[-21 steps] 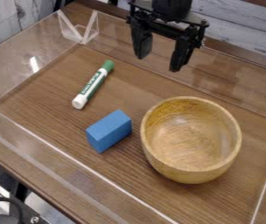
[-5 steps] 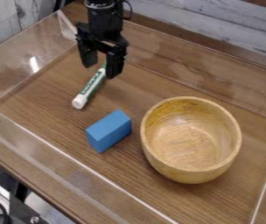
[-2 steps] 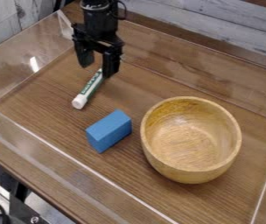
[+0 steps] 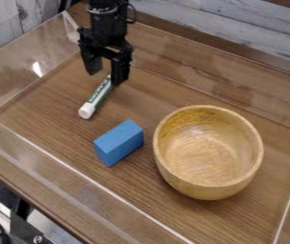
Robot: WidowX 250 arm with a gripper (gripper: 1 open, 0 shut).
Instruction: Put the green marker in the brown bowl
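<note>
The green marker [image 4: 94, 99] lies on the wooden table at the left, white barrel with its green cap end pointing toward the back. My gripper [image 4: 106, 72] hangs straight down right over the cap end, open, one finger on each side of it, nothing held. The marker's cap is partly hidden behind the fingers [image 4: 121, 67]. The brown bowl [image 4: 208, 151] sits empty at the right front, well apart from the gripper.
A blue rectangular block [image 4: 118, 142] lies between the marker and the bowl. Clear plastic walls [image 4: 20, 57] ring the table, with a clear bracket at the back left.
Since the oldest frame the arm came from the back right down to the marker. Over the last second it barely shifted; the jaws stayed open and the marker has not moved.
</note>
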